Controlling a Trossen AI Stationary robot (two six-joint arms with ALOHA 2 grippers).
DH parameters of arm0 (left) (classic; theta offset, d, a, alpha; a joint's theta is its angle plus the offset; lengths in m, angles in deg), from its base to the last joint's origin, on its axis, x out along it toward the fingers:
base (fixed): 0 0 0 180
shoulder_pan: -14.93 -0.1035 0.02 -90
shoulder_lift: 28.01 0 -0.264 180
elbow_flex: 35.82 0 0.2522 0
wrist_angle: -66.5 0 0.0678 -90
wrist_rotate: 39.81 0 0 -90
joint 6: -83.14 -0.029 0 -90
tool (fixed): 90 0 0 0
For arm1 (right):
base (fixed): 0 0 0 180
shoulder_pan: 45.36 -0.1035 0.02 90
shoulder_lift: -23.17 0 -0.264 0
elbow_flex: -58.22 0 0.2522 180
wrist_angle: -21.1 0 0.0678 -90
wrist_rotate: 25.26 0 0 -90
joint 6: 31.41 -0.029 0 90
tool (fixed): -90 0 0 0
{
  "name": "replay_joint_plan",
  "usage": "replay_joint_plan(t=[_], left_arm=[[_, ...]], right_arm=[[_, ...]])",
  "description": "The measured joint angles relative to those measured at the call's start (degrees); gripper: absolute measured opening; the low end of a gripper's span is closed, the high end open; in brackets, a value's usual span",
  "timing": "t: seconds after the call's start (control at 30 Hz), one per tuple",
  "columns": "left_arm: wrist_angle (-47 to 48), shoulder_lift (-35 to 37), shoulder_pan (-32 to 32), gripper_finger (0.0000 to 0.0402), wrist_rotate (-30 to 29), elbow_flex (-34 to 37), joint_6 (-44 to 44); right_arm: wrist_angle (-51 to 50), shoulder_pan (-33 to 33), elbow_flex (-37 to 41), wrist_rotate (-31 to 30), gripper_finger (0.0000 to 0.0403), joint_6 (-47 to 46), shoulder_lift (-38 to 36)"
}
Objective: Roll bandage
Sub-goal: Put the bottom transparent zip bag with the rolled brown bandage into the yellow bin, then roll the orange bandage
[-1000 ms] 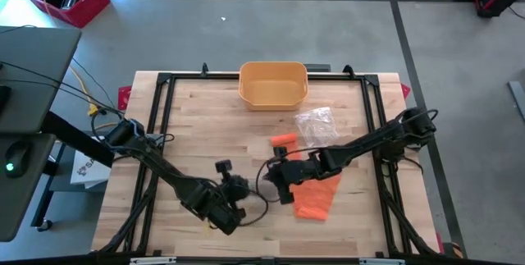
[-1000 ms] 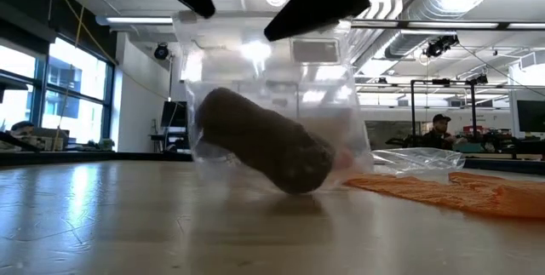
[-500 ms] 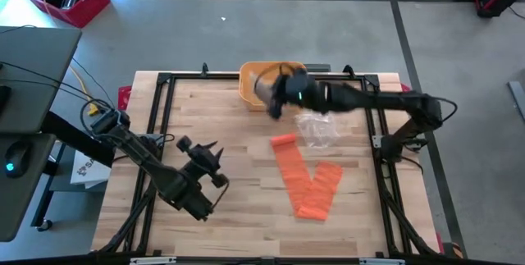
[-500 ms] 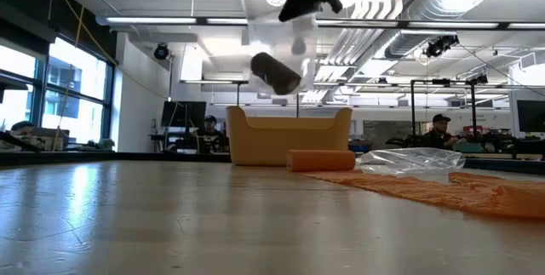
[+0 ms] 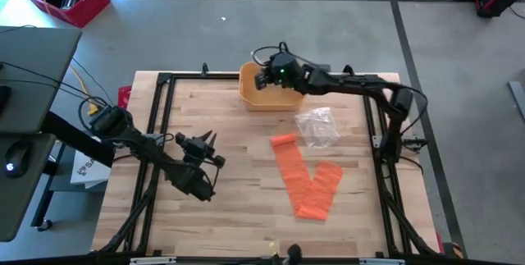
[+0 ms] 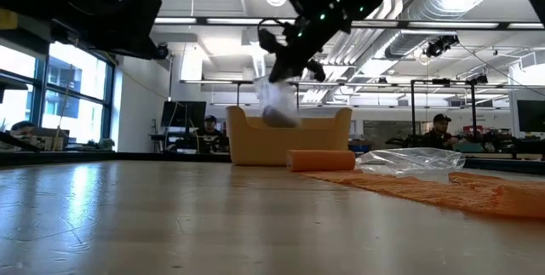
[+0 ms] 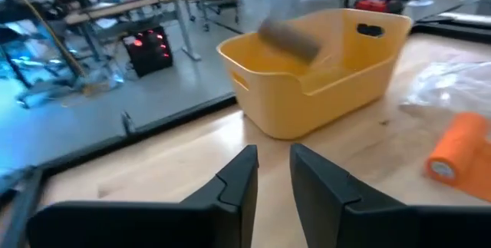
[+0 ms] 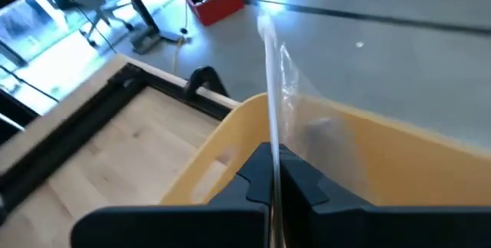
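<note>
On the wooden bench the orange bandage lies mostly unrolled, while the right tool pinches a bag over the bin and the left tool waits, narrowly open.

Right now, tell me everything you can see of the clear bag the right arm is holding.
The clear plastic bag hangs from the right gripper, whose jaws are shut on its top edge. It is thin, transparent and crinkled, with a dark cylindrical roll inside at the bottom. It dangles over the yellow bin at the table's far edge, its lower end just inside the bin's rim. Whether it touches the bin's floor cannot be told.
</note>
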Motion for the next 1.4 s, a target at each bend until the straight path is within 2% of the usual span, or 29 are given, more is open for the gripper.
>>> replay_joint_plan(t=[0.13, 0.23, 0.5, 0.63, 0.77, 0.87, 0.97, 1.1, 1.2, 1.27, 1.4], left_arm=[[-7.2, 0.2, 0.8, 0.006, 0.0, 1.3, -5.4], [-12.3, 0.2, 1.0, 0.0056, 0.1, 1.3, -11.1], [-21.7, 0.2, 0.9, 0.0055, 3.2, 1.3, -21.6], [-23.8, 0.2, 1.5, 0.0055, 3.5, 1.3, -23.2], [-24.9, 0.2, 3.2, 0.0055, 5.7, 1.3, -23.1], [-26.8, 0.1, 5.5, 0.0055, 7.3, 1.3, -22.4], [-30.7, 0.1, 7.8, 0.0055, 6.8, 1.3, -22.7], [-37.9, -0.1, 9.0, 0.0055, 5.6, 1.3, -27.2], [-44.5, -1.3, 7.2, 0.0055, 6.0, 1.4, -33.0], [-49.4, -2.4, 5.4, 0.0055, 8.0, 1.4, -37.2], [-61.5, -4.9, 1.1, 0.0055, 15.9, 1.4, -46.5]], right_arm=[[6.2, -0.6, 0.0, 1.4, 0.0003, -5.4, 4.4], [9.7, -0.6, 0.0, 4.7, 0.0021, -7.1, 6.2], [17.3, -1.7, 0.0, 13.3, 0.0142, -6.8, 7.3], [23.7, -2.1, 0.0, 23.5, 0.0187, -4.8, 7.3], [27.1, -2.2, 0.0, 32.2, 0.0196, -1.3, 5.6], [21.1, -2.4, 0.1, 35.9, 0.0194, 4.8, -0.1], [7.1, -4.5, 0.0, 35.7, 0.0193, 15.8, -8.0], [-14.9, -11.5, 0.0, 26.4, 0.0192, 26.5, -17.0], [-27.0, -17.7, 0.3, 20.3, 0.0192, 28.0, -20.4], [-31.4, -21.8, 2.2, 19.9, 0.0192, 27.6, -21.6], [-31.5, -29.4, 12.0, 20.8, 0.0192, 25.5, -23.6]])
